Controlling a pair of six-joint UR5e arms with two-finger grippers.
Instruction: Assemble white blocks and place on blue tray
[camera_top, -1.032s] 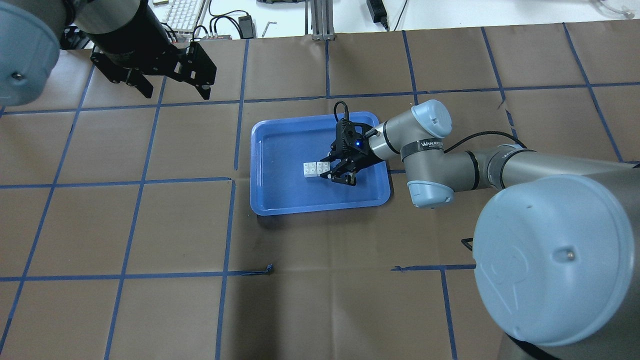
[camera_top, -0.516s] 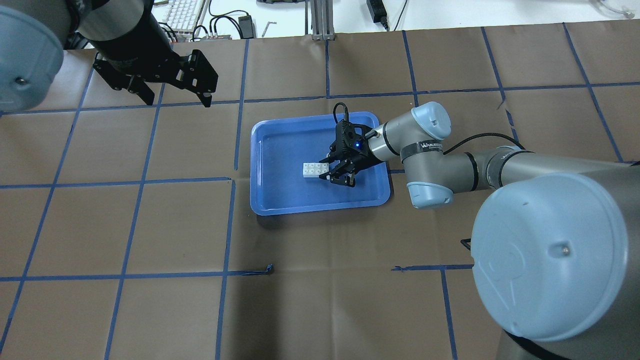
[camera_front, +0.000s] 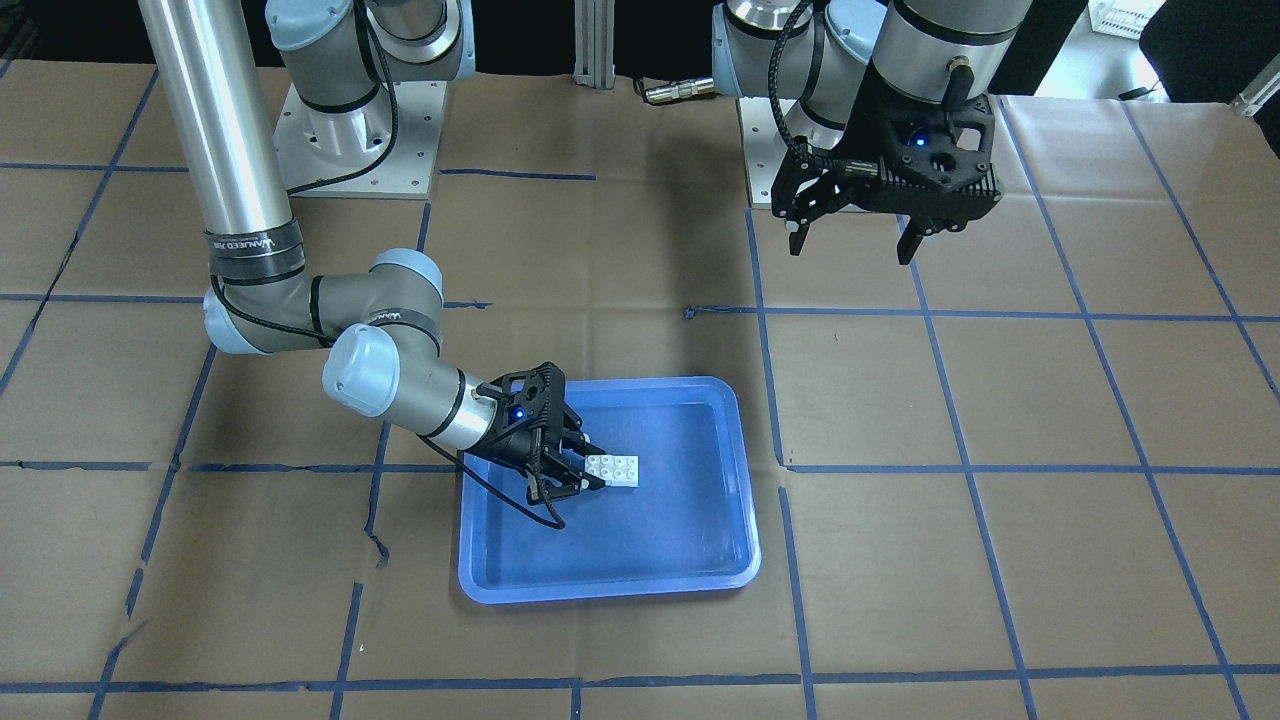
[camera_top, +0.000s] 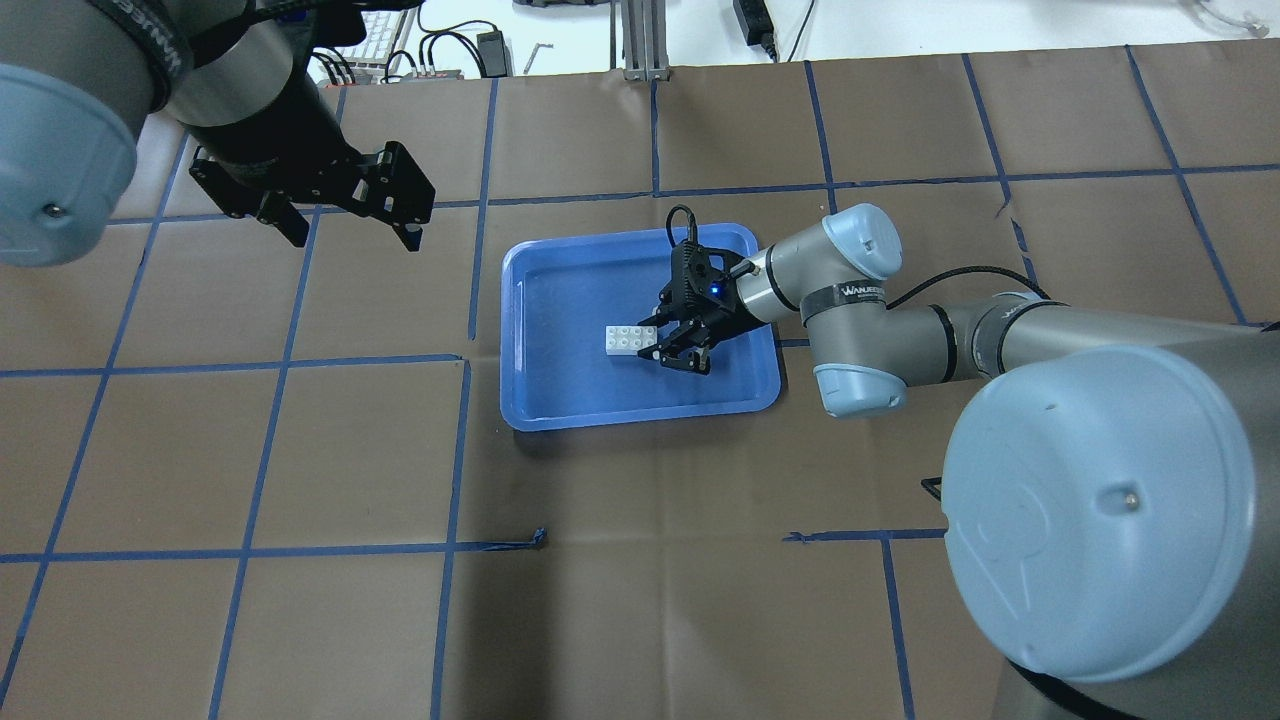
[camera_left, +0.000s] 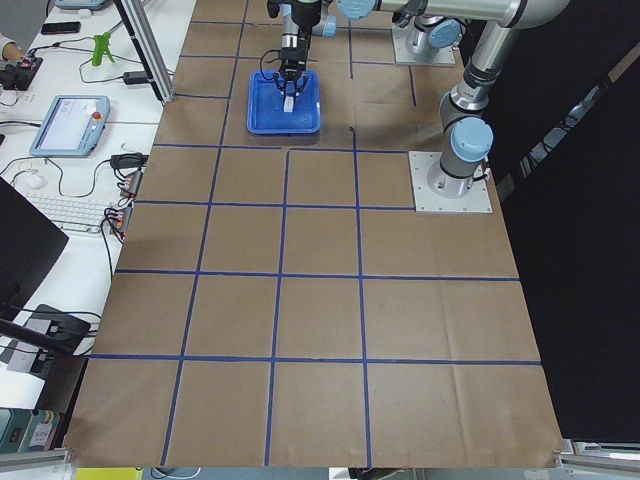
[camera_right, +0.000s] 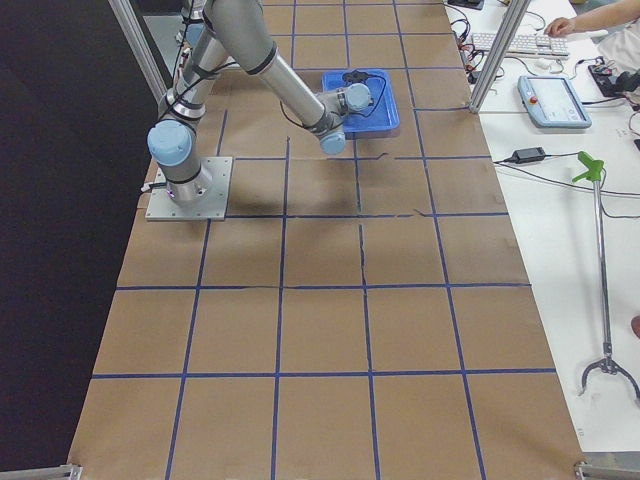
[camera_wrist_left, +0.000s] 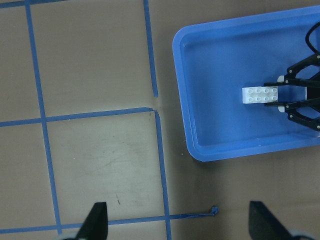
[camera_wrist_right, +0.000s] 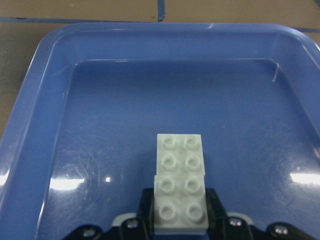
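The two white blocks (camera_top: 628, 339) are joined end to end into one flat piece lying inside the blue tray (camera_top: 545, 395). They also show in the front view (camera_front: 617, 468), left wrist view (camera_wrist_left: 259, 94) and right wrist view (camera_wrist_right: 179, 159). My right gripper (camera_top: 659, 340) reaches low into the tray, its fingers shut on the near block's sides (camera_wrist_right: 180, 220). My left gripper (camera_top: 352, 238) is open and empty, high above the table (camera_front: 850, 252) left of the tray.
The tray (camera_front: 650, 545) sits mid-table on brown paper with blue tape lines. A keyboard and cables (camera_top: 370, 25) lie beyond the far edge. The right arm's gripper reaches over the tray's right rim.
The blocks went from slightly tilted to lying flat on the tray floor, with the right gripper still at them. My left gripper has drifted a little toward the robot.
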